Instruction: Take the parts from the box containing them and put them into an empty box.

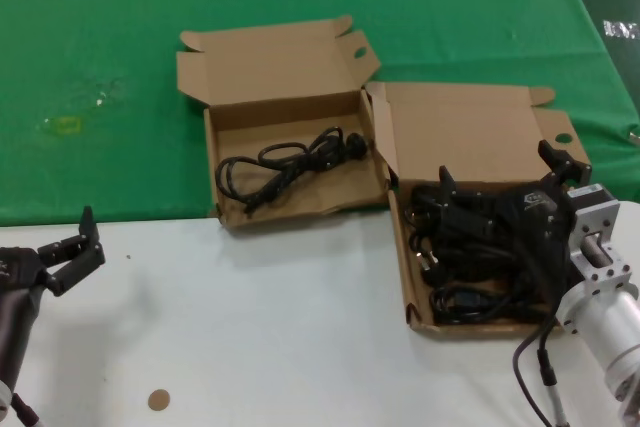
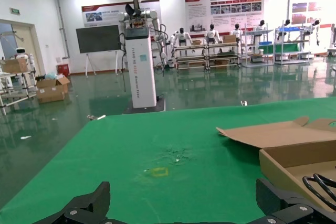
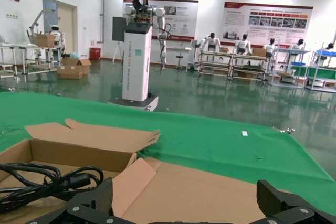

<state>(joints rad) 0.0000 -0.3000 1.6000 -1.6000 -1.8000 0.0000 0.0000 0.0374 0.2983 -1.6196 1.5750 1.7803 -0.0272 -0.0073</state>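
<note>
The right gripper is hovering wide open over the cords piled in the right box — about to pick one. Next it needs to drop and pinch, then carry it to the left box, where one cord is lying already. The left gripper is waiting open.

My left hand is matte black, two angular fingers with blocky knuckle links on a dark rounded wrist. In its wrist view I'm seeing black fingertips with small bright screw heads. My right hand has the same black build, a pale marking on its body. Behind that hand sits a silver machined bracket, then a silver cylindrical forearm, a black cable looping just below it.
</note>
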